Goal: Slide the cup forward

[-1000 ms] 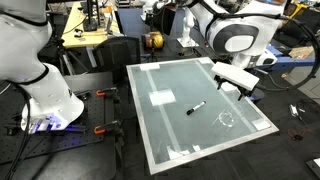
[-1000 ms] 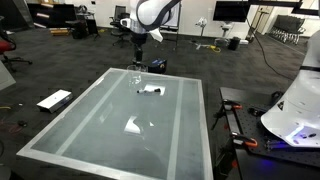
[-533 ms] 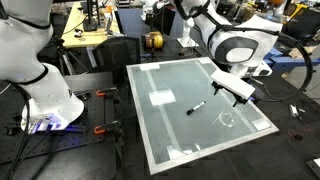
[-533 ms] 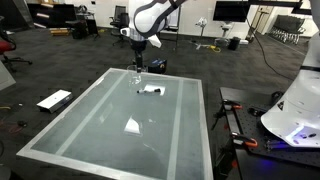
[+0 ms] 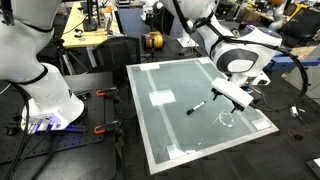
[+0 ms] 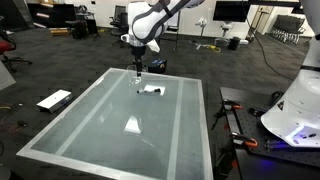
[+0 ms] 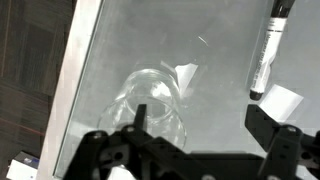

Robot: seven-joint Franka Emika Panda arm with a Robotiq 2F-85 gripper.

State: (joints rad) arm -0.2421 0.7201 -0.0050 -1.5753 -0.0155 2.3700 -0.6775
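grey-floored lab with desks and monitors at the back, and in the middle a frosted glass table [image 5: 175, 135] with a white frame. the gripper [image 7: 200, 128] hangs low over this table, its jaws spread wide and nothing held between them. in the wrist view one black finger [image 7: 140, 118] overlaps the cup [image 7: 150, 98], a clear round thing seen mostly as a thin rim. whether that finger touches the cup or only stands above it cannot be told. the cup sits right at that finger, off the gripper's midline and well apart from the opposite finger [image 7: 265, 122].

in an exterior view the cup [image 5: 227, 118] rests on the glass just below the gripper [image 5: 238, 102], near the table's edge. in an exterior view the gripper [image 6: 137, 72] points straight down at the glass, and the cup is faint there but can be picked out.

a little beyond the fingertips lies a scrap of white tape [image 7: 187, 76]. further out, on the side of the opposite finger, a black marker [image 7: 268, 48] lies flat with one end by another piece of tape [image 7: 283, 100]. the marker [image 5: 197, 106] is near the gripper but apart from the cup. farthest from the gripper, a white robot base [image 5: 45, 95] stands beside the table, with red clamps [image 5: 100, 130] close to it.
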